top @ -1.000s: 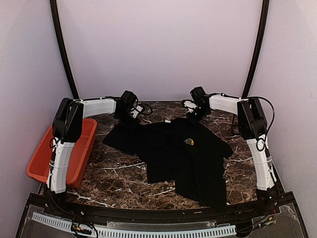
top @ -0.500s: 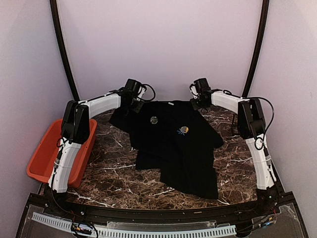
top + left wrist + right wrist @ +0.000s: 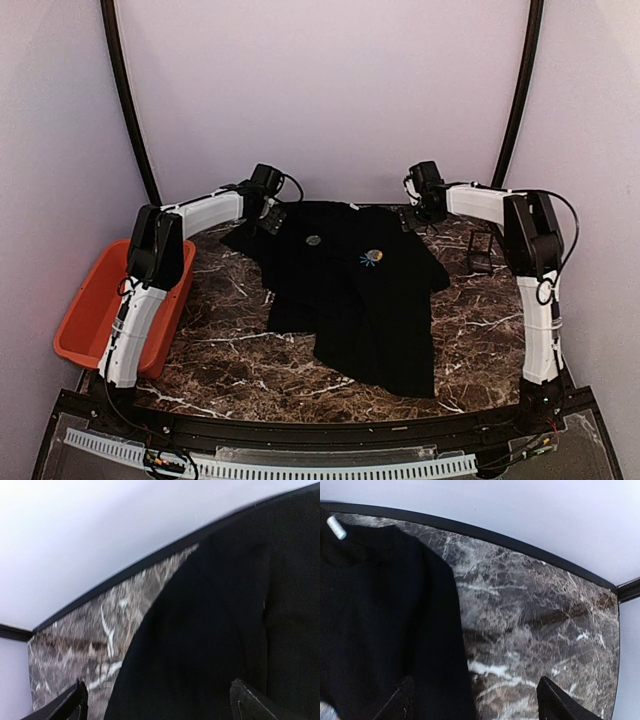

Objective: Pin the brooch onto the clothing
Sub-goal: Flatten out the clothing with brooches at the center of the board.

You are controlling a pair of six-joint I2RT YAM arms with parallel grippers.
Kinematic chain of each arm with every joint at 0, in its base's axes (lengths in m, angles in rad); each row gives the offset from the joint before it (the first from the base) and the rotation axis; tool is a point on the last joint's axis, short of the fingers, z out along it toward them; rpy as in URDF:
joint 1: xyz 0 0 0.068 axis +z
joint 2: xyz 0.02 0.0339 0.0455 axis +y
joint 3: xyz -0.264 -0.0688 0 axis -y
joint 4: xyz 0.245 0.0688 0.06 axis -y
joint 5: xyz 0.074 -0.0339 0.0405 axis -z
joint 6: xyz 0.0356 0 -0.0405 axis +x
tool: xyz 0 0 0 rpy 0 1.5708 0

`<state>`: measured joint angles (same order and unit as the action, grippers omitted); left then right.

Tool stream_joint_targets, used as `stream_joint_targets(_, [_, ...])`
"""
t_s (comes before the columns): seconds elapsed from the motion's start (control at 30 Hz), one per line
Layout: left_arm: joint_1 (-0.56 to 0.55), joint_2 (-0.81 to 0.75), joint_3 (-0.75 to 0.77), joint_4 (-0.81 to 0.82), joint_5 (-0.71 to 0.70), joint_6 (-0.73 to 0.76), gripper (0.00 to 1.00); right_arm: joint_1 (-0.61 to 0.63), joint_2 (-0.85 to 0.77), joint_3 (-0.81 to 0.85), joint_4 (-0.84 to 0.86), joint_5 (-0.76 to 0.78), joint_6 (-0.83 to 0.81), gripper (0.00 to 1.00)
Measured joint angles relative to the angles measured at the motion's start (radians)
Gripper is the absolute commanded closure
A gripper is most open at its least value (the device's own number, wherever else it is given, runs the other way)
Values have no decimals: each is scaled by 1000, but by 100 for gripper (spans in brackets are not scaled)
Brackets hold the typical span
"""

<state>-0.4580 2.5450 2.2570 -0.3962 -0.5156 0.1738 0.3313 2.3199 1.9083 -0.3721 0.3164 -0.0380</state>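
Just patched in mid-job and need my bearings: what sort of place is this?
Probably a lab-style robot test cell, not a home or shop: a marble-patterned table enclosed by plain pale walls, a left arm and right arm bolted at its near edge, plus an orange bin and a black T-shirt.

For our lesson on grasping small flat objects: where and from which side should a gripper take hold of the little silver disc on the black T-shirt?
Pinch the silver disc across its rim, probably straight down from above: it sits flat on the T-shirt, so only its edges offer purchase. The open left gripper is nearer. Whether it is pinned cannot be told.
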Motion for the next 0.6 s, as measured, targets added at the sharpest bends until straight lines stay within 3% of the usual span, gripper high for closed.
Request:
stream_joint_targets(0.13, [1,-171,-183,-48,40,-75,1,14,-270,-285,14,-72,36,16])
stream_joint_targets(0.3, [-33,-528,-518,-38,169,-182,1,84,-590,-586,76,-144,79,14])
stream_joint_targets(0.43, [-129,-759,-799,32,248,-283,1,125,-646,-713,101,-175,103,13])
stream_joint_targets(0.6, [-214,-776,-1025,104,357,-430,1,126,-626,-756,85,-182,108,13])
